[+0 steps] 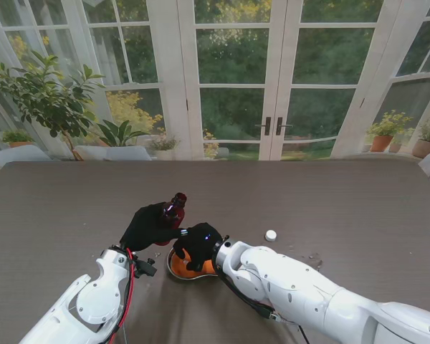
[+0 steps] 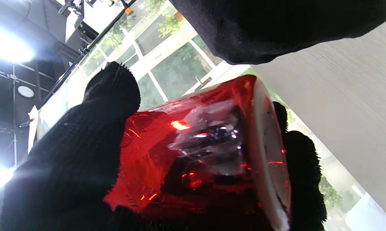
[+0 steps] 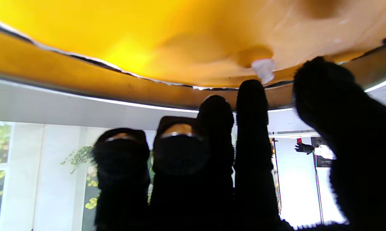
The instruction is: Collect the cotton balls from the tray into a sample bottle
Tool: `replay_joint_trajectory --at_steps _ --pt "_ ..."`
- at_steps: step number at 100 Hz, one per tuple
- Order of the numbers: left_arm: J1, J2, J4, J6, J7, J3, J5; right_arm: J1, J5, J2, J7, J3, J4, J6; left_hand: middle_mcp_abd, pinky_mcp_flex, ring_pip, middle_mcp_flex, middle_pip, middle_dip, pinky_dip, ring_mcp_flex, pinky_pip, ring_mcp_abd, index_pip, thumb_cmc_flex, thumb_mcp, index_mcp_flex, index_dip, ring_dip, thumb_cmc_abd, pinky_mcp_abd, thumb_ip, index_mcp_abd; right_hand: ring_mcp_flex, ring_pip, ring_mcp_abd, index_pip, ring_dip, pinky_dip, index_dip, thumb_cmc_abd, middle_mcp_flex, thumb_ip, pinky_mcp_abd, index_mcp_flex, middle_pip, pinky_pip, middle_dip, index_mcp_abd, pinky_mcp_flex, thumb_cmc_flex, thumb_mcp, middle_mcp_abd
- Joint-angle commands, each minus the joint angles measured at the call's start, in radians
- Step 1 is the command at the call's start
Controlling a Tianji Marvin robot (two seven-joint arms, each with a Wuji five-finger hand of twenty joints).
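The red sample bottle (image 1: 175, 209) is gripped by the left hand (image 1: 149, 226); the right hand (image 1: 198, 246) fingers (image 3: 250, 96) reach spread over the orange tray (image 1: 178, 269), holding nothing

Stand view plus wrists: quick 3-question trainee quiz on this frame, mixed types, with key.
1. True or false: the left hand holds the red bottle.
2. The right hand is over which item? A) orange tray B) white cap C) bare table
3. Fill in: in the right wrist view, a small white cotton ball lies just beyond the ____.

Key: 1 true; 2 A; 3 fingertips.
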Motion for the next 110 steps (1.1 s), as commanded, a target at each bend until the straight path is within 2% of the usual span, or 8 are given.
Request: replay_joint_trajectory --at_steps 1,27,31,33,55,82,95,110 --pt "0.004 -0.003 -0.007 0.002 -0.020 -0.001 -0.004 0.002 -0.003 -0.008 0.019 -0.008 0.003 -0.005 -0.082 -0.047 0.020 0.061 0.012 -0.014 0.009 0.004 -0.029 0.026 0.146 0.180 0.140 0.088 0.029 0.017 0.217 -0.015 0.010 -0.206 0.038 0.038 -0.043 -0.010 0.021 -0.011 0.018 0.004 0.030 0.027 -0.001 -0.005 0.004 0.058 0.002 0.001 0.017 -0.013 0.023 -0.029" --pt "0.006 -0.004 -0.008 0.001 -0.018 -0.003 -0.006 0.005 -0.001 -0.009 0.032 -0.013 0.002 -0.005 -0.084 -0.046 0.019 0.061 0.013 -0.015 0.009 0.003 -0.029 0.027 0.145 0.179 0.141 0.088 0.030 0.017 0.217 -0.014 0.010 -0.207 0.038 0.047 -0.041 -0.003 0.024 -0.011 0.020 0.001 0.036 0.002 -0.001 0.015 0.005 0.059 0.007 0.008 0.020 -0.001 0.020 -0.028" --pt "0.006 -0.004 -0.008 0.002 -0.019 -0.003 -0.007 0.005 0.000 -0.009 0.032 -0.013 0.003 -0.005 -0.083 -0.047 0.019 0.061 0.012 -0.016 0.009 0.004 -0.029 0.027 0.145 0.179 0.141 0.088 0.030 0.017 0.217 -0.014 0.010 -0.207 0.038 0.052 -0.041 0.005 0.025 -0.010 -0.002 0.000 0.040 -0.017 0.001 0.023 0.005 0.062 0.012 0.002 0.023 0.005 0.021 -0.030" --pt "0.006 -0.003 -0.008 0.002 -0.019 -0.003 -0.008 0.005 0.000 -0.009 0.032 -0.013 0.003 -0.006 -0.085 -0.047 0.019 0.061 0.012 -0.016 0.009 0.003 -0.029 0.028 0.146 0.178 0.140 0.088 0.030 0.017 0.218 -0.014 0.009 -0.209 0.038 0.054 -0.042 0.035 0.025 -0.010 -0.049 -0.003 0.043 -0.043 0.000 0.021 0.002 0.064 0.017 0.001 0.024 0.013 0.024 -0.029" --pt "0.007 -0.003 -0.009 0.002 -0.021 -0.004 -0.009 0.004 0.008 -0.010 0.040 -0.012 0.008 -0.015 -0.085 -0.048 0.019 0.061 0.012 -0.019 0.009 0.003 -0.029 0.027 0.145 0.177 0.141 0.088 0.030 0.017 0.218 -0.017 0.009 -0.209 0.038 0.068 -0.037 0.171 0.031 -0.009 -0.170 -0.017 0.062 -0.144 0.001 0.032 0.001 0.068 0.026 -0.011 0.032 0.065 0.008 -0.031" --pt "0.007 -0.003 -0.008 0.004 -0.025 -0.001 -0.012 0.008 0.019 -0.022 0.030 -0.020 0.043 -0.035 -0.084 -0.049 0.018 0.060 0.013 -0.020 0.009 0.001 -0.030 0.027 0.144 0.178 0.142 0.089 0.029 0.017 0.219 -0.015 0.008 -0.206 0.037 0.093 -0.036 0.286 0.041 -0.008 -0.251 0.016 0.091 -0.155 0.005 0.024 0.001 0.076 0.028 -0.018 0.046 0.108 -0.002 -0.034" --pt "0.006 -0.003 -0.008 0.005 -0.026 0.001 -0.013 0.016 0.028 -0.045 0.006 -0.034 0.092 -0.053 -0.083 -0.049 0.018 0.059 0.012 -0.021 0.009 0.002 -0.031 0.028 0.144 0.177 0.141 0.089 0.029 0.017 0.219 -0.014 0.008 -0.207 0.038 0.100 -0.033 0.305 0.043 -0.007 -0.254 0.062 0.098 -0.144 0.004 0.039 0.002 0.079 0.028 -0.017 0.050 0.114 0.005 -0.035" --pt "0.004 -0.003 -0.006 0.004 -0.026 0.004 -0.015 0.019 0.032 -0.051 -0.001 -0.036 0.105 -0.062 -0.080 -0.050 0.017 0.059 0.011 -0.024 0.009 0.000 -0.031 0.029 0.144 0.178 0.140 0.089 0.029 0.017 0.220 -0.014 0.008 -0.206 0.037 0.107 -0.032 0.333 0.046 -0.006 -0.247 0.105 0.105 -0.131 0.004 0.081 0.003 0.080 0.026 -0.016 0.051 0.122 0.009 -0.035"
